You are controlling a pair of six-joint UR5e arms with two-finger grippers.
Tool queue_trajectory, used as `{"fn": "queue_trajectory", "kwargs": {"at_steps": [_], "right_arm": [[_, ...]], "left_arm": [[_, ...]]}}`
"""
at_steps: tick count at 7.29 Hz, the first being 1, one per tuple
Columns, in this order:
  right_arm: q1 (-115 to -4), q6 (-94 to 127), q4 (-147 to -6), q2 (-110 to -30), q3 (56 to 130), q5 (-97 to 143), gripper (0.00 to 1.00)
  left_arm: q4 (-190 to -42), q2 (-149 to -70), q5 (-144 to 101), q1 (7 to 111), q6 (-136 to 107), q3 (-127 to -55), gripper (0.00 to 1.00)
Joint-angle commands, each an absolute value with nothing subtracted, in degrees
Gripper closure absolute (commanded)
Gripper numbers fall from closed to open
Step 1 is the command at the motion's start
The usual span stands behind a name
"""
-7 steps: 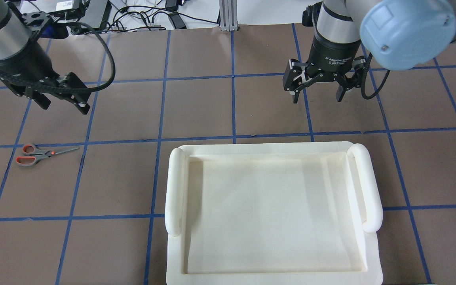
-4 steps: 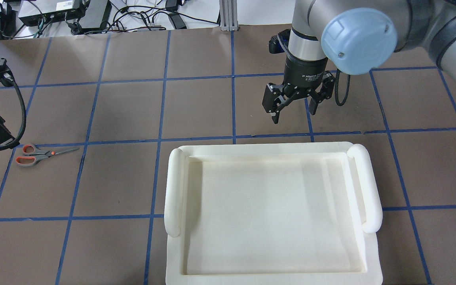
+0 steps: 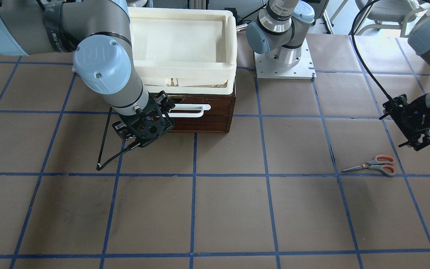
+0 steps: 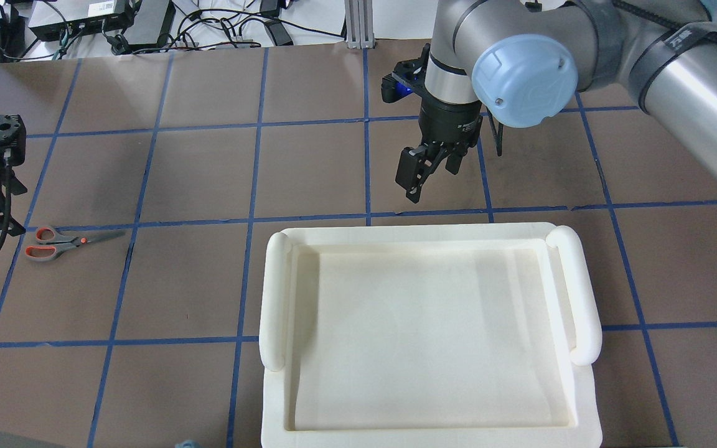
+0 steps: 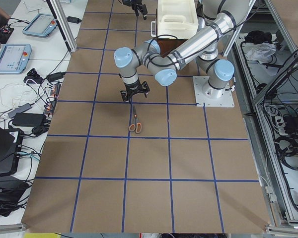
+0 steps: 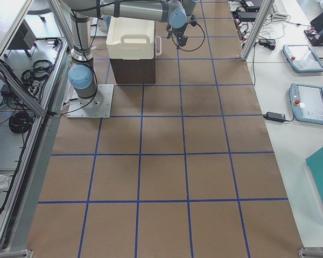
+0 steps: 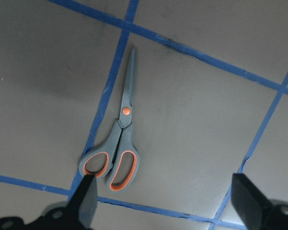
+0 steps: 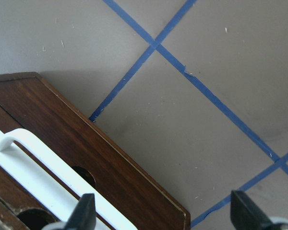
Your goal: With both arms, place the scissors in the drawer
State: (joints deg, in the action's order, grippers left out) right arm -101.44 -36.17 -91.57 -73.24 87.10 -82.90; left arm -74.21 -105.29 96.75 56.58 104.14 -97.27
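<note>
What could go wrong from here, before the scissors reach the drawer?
1. The scissors lie flat on the table, off centre under the open left gripper, close to one side. Closing there may push them aside instead of gripping them.
2. The drawer is shut, and the open right gripper is not around its white handle; the bar lies toward one side. It may miss the bar or strike the wood.

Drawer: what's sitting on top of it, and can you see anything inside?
A cream-white tray sits on top; nothing shows in it from overhead. The drawer looks shut, so its inside is hidden.
</note>
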Motion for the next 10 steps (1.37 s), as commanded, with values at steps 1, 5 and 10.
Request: {"fn": "queue_trajectory", "kwargs": {"at_steps": [1,5,10], "right_arm": [[-102.9,-48.8,-92.0,-72.3,87.5,-82.7,0.00],[-106.1,-66.0,-95.2,-71.0,90.4,-83.6,0.05],[-106.7,-66.7,-95.4,-71.0,91.3,-83.8,0.22]], "left_arm": [[-68.2,-110.7,94.8,53.9,111.9,-97.3,0.00],[-64.3,-116.1,94.5,53.9,117.8,-97.6,0.00],[-57.3,-117.0,94.5,53.8,118.7,-102.6,0.00]]}}
